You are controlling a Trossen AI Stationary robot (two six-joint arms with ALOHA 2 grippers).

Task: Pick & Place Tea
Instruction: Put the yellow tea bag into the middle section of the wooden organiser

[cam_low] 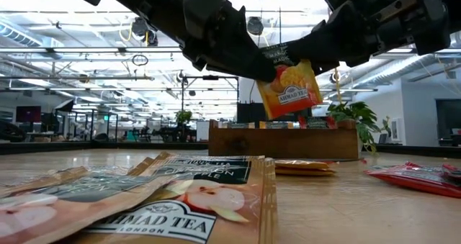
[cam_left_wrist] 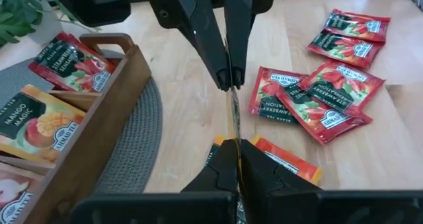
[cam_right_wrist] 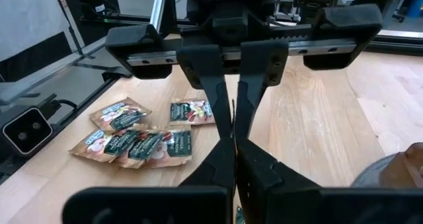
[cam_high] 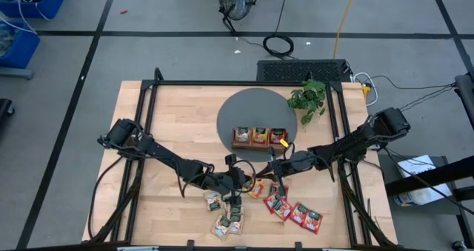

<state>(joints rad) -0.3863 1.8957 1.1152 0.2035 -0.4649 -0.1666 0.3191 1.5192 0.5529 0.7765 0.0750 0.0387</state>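
Orange sachet (cam_low: pixel 289 90) hangs above the table (cam_high: pixel 174 118), upper centre of your low view, pinched from both sides: left tool (cam_high: pixel 246 178) and right tool (cam_high: pixel 275 164) both closed on its edges, meeting in the lower middle of your high view. Wooden tray (cam_high: pixel 259 138) sits just above them on the grey mat (cam_high: pixel 252 109). Red sachets (cam_high: pixel 296 212) lie lower right, pale ones (cam_high: pixel 224 214) lower centre-left.
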